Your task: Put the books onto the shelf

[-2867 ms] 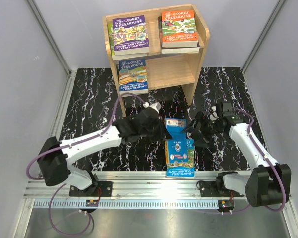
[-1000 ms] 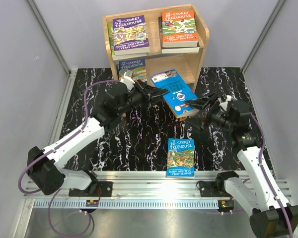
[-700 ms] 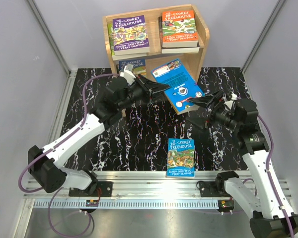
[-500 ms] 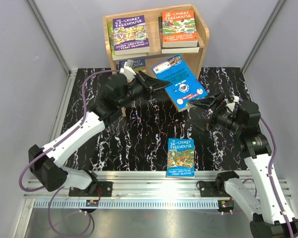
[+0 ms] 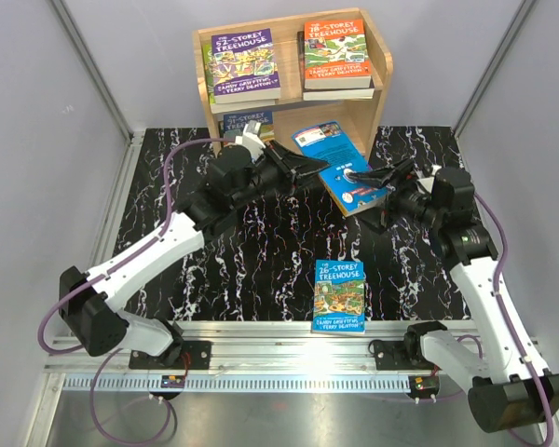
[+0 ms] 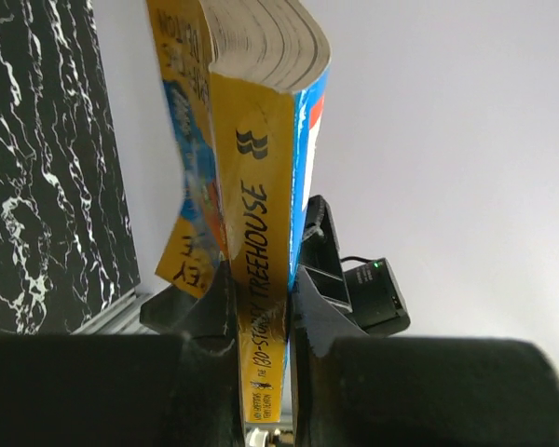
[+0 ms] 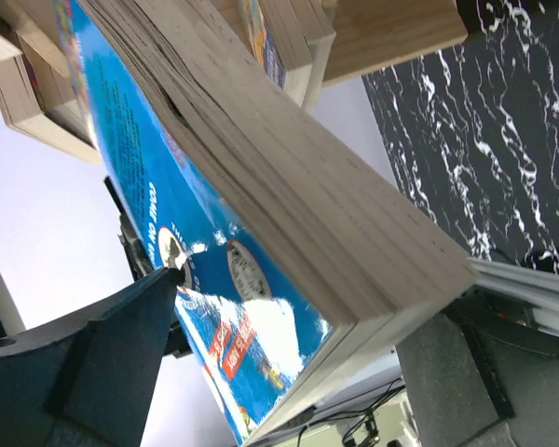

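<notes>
A bright blue book (image 5: 340, 169) with a yellow spine (image 6: 261, 186) hangs tilted in the air in front of the shelf's (image 5: 383, 74) lower tier. My left gripper (image 5: 307, 168) (image 6: 264, 312) is shut on its spine edge. My right gripper (image 5: 368, 189) (image 7: 293, 307) is open, its fingers (image 7: 102, 345) standing either side of the blue book's (image 7: 205, 242) near right corner. A purple book (image 5: 244, 63) and an orange book (image 5: 335, 54) lie on the top tier, a blue one (image 5: 247, 126) on the lower tier. A green-and-blue book (image 5: 340, 296) lies on the table's near edge.
The shelf stands at the back of the black marbled table (image 5: 168, 205). Grey walls close in both sides. A metal rail (image 5: 279, 349) with the arm bases runs along the near edge. The shelf's wood (image 7: 391, 28) shows close above the blue book in the right wrist view.
The blue book was lifted off the table by my left gripper and carried back toward the shelf. In the last half second it tipped lower and the right gripper closed in around its corner.
</notes>
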`<state>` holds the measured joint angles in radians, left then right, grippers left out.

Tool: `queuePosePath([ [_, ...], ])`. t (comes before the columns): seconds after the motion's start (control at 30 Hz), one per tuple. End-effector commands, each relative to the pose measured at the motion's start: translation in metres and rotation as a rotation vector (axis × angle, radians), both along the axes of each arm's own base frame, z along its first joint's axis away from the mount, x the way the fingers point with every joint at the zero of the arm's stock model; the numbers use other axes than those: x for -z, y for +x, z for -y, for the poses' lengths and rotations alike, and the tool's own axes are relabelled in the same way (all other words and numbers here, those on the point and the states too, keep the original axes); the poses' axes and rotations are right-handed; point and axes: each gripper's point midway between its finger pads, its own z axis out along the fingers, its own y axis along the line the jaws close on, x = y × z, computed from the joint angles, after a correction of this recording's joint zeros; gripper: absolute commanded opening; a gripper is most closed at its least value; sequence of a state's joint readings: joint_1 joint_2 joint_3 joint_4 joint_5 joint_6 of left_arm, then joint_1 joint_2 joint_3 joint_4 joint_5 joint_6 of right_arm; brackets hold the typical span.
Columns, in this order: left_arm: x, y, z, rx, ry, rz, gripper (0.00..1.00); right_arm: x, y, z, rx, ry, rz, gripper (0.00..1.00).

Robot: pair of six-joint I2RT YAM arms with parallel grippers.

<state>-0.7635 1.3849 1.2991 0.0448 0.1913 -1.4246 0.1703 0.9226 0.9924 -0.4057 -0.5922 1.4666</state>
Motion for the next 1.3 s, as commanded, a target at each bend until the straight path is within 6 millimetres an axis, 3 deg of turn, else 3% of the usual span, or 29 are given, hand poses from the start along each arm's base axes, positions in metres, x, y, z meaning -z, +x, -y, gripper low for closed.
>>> queuePosePath([
  [0.0,-0.071,-0.036,-0.001,0.089,-0.218,0.108,0.0,-0.019,0.012,0.003,0.021,-0.067,0.101,0.9],
  [0.07,-0.074,-0.039,-0.005,0.085,-0.219,0.117,0.0,-0.016,0.007,0.006,0.028,-0.1,0.097,0.79],
  [0.1,-0.073,-0.039,-0.007,0.082,-0.21,0.113,0.0,-0.015,0.005,0.008,0.033,-0.111,0.097,0.64],
  [0.2,-0.07,-0.04,-0.012,0.072,-0.187,0.112,0.0,-0.007,-0.002,0.015,0.057,-0.156,0.087,0.3],
  [0.27,-0.065,-0.039,-0.017,0.062,-0.176,0.111,0.0,-0.003,-0.008,0.018,0.057,-0.182,0.081,0.21],
  [0.4,-0.056,-0.037,-0.026,0.042,-0.131,0.102,0.0,0.002,-0.012,0.027,0.078,-0.274,0.075,0.17],
  [0.47,-0.047,-0.035,-0.034,0.025,-0.057,0.095,0.0,0.004,-0.015,0.032,0.079,-0.324,0.069,0.02],
  [0.53,-0.038,-0.035,-0.039,0.022,0.026,0.121,0.04,0.007,-0.016,0.035,0.088,-0.343,0.064,0.0],
  [0.57,-0.032,-0.034,-0.045,0.021,0.083,0.105,0.23,0.008,-0.014,0.035,0.096,-0.339,0.062,0.0],
  [0.73,-0.013,-0.051,-0.066,0.077,0.316,0.167,0.48,0.016,0.002,0.037,0.178,-0.268,0.034,0.0],
  [0.83,-0.009,-0.065,-0.089,0.063,0.402,0.185,0.65,0.004,0.019,0.039,0.223,-0.243,0.075,0.0],
  [1.03,-0.01,-0.089,-0.119,0.046,0.45,0.235,0.67,-0.032,0.059,0.028,0.222,-0.186,0.168,0.0],
  [1.27,0.003,-0.112,-0.144,0.043,0.496,0.239,0.67,-0.054,0.086,0.023,0.232,-0.147,0.206,0.0],
])
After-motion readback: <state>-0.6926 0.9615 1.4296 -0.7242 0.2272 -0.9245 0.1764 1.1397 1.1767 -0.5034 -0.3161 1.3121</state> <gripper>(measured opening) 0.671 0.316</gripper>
